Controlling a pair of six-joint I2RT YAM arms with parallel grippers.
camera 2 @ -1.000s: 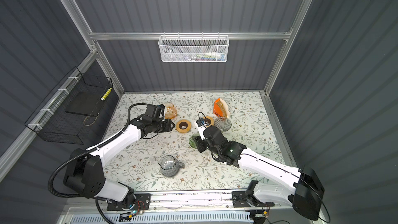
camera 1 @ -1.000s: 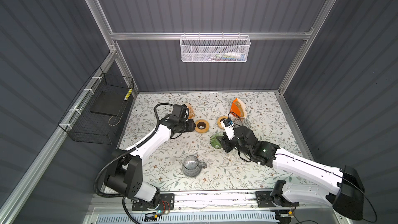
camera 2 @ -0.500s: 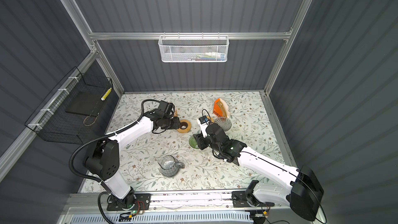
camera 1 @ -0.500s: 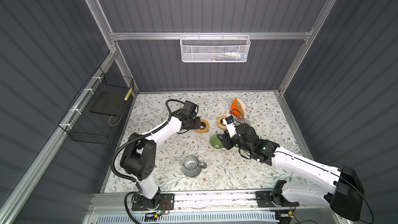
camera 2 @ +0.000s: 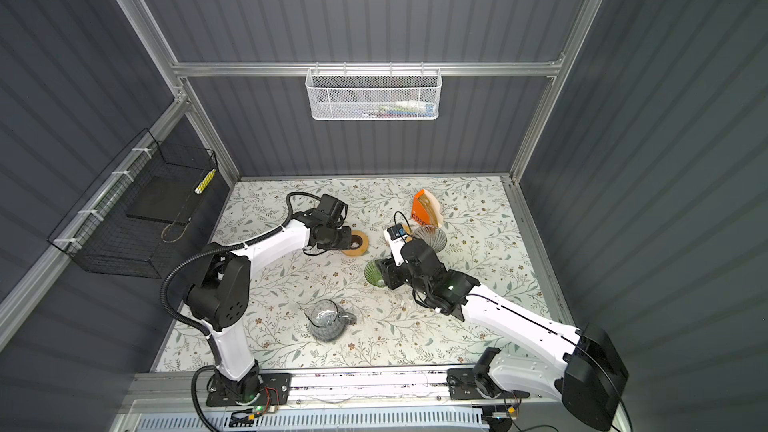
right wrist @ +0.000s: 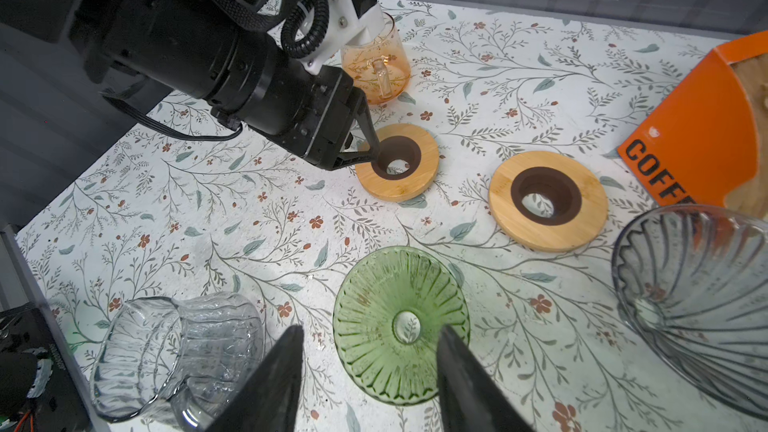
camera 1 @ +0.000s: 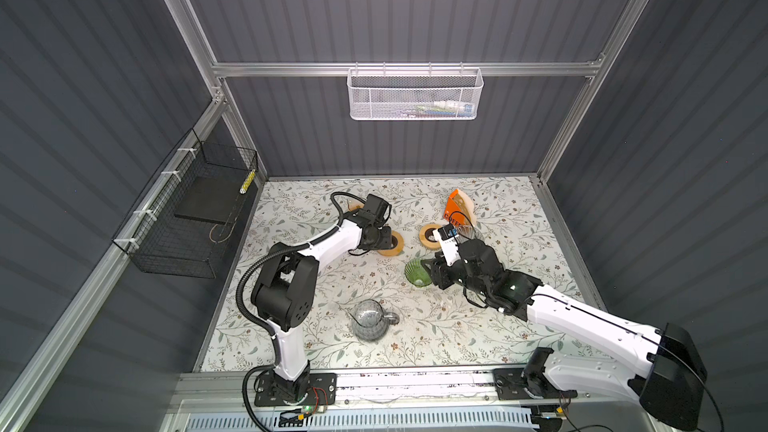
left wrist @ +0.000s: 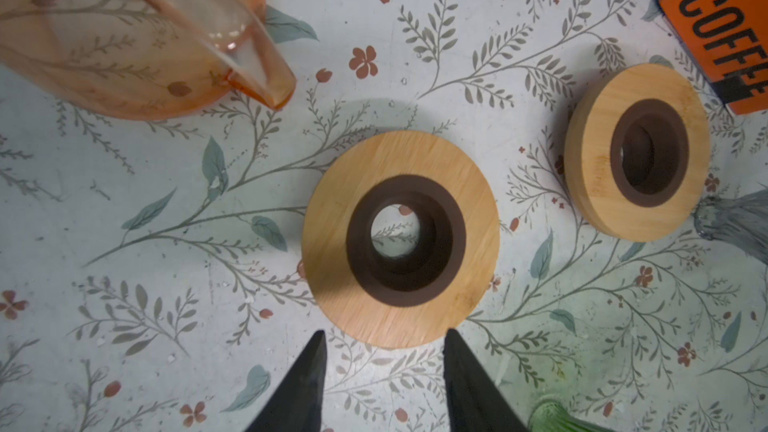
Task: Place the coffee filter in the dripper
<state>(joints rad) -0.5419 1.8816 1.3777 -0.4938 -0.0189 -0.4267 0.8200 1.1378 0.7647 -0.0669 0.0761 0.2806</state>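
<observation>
**Coffee filter (right wrist: 758, 85) untouched in its box while both arms work elsewhere**

Across the flowered bench (camera 1: 457, 326), the left arm (camera 1: 328, 243) has made the bigger move: a second ago its tool sat back beside the orange cup (right wrist: 374, 60), and it has since swung in to the nearer wooden ring (left wrist: 328, 222). The left tool (left wrist: 384, 334) now has its jaws apart at that ring's edge, gripping nothing. The right arm (camera 1: 582, 317) has only crept forward. The right tool (right wrist: 370, 328) hangs over the green dripper (right wrist: 399, 284), jaws apart and empty.

Neither arm has gone toward the orange box (camera 1: 453, 211) at the back right, so the filter step has probably not begun. Seating a dripper on a ring looks like the job in hand.

A clear dripper (right wrist: 698, 284) stands just in front of the box, and a second ring (right wrist: 507, 201) lies near it.

The filter shows as pale brown paper in the box's curved cut-out; I cannot tell whether it is one sheet or a stack
</observation>
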